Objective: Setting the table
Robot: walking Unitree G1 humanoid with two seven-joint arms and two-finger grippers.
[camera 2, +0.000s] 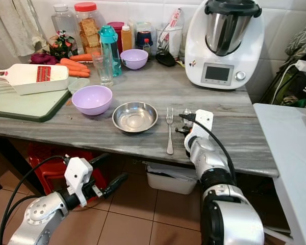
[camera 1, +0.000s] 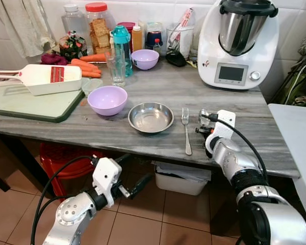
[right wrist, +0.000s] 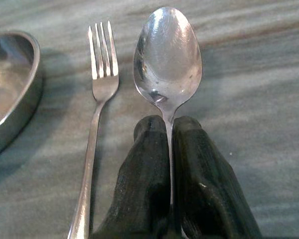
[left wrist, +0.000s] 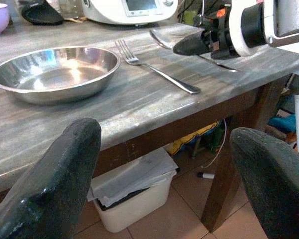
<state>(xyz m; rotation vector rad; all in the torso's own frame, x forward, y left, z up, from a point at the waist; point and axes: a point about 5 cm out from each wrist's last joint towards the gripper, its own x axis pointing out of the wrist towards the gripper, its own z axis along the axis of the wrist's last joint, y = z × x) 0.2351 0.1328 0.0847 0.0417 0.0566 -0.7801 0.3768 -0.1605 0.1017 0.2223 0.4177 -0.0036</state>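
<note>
Beside the fork (right wrist: pixel 97 129) and steel bowl (camera 1: pixel 151 117), your right claw (right wrist: pixel 168 149) grips the spoon (right wrist: pixel 167 57), unreleased; left claw (left wrist: pixel 164 174) hangs open.

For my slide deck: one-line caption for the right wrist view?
Right gripper pinching a spoon by its handle beside the fork on the grey table.

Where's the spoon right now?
The spoon is pinched in the right pincer over the table, just right of the fork beside the steel bowl.

Grey table (camera 1: pixel 255 138) carries steel bowl (camera 1: pixel 151 117), fork (camera 1: pixel 186 130), purple bowl (camera 1: pixel 107 99)
</note>
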